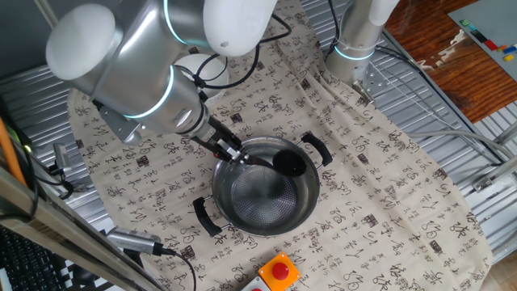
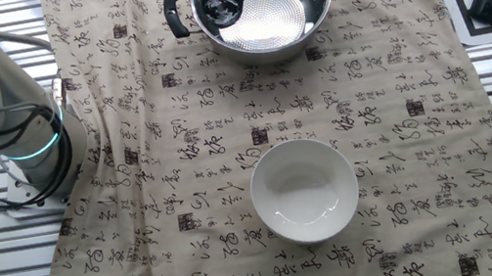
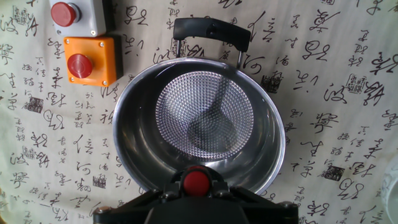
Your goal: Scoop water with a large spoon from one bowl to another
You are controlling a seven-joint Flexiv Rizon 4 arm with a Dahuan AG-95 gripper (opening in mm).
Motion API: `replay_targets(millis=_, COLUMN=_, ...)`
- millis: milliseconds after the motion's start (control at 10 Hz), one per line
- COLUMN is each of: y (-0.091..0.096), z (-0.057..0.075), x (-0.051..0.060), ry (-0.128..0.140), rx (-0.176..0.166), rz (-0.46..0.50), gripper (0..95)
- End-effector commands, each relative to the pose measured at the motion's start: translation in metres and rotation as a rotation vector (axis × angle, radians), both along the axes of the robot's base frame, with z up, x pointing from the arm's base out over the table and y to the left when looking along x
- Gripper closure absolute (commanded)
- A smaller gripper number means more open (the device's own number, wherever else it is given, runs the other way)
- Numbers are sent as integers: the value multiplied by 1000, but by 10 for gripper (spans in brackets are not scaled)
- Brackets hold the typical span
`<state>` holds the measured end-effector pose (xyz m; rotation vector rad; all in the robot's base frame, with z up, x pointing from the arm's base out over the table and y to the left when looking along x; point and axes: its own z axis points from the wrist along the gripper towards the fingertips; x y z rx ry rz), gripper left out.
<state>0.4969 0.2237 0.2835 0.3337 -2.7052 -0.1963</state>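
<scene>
One black long-handled ladle [image 1: 287, 162] above one wide steel pot [image 1: 242, 212]; one small white bowl [image 2: 305, 190]; tool [image 1: 229, 152] seemingly clamped on ladle.

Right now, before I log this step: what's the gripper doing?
Gripper: closed on the ladle handle, scoop above the steel pot.
</scene>
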Motion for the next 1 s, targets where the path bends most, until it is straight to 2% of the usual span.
replay_targets(millis=100, y=0, z=0, x=0, ry=-6, rx=-3, rz=-9, gripper=950)
replay_targets(millis=500, y=0, z=0, x=0, ry=-23, rx=-10, rz=-23, gripper=950)
replay_targets(millis=1000, y=0, z=0, x=0, ry=-27, rx=-19, rz=-34, gripper=950)
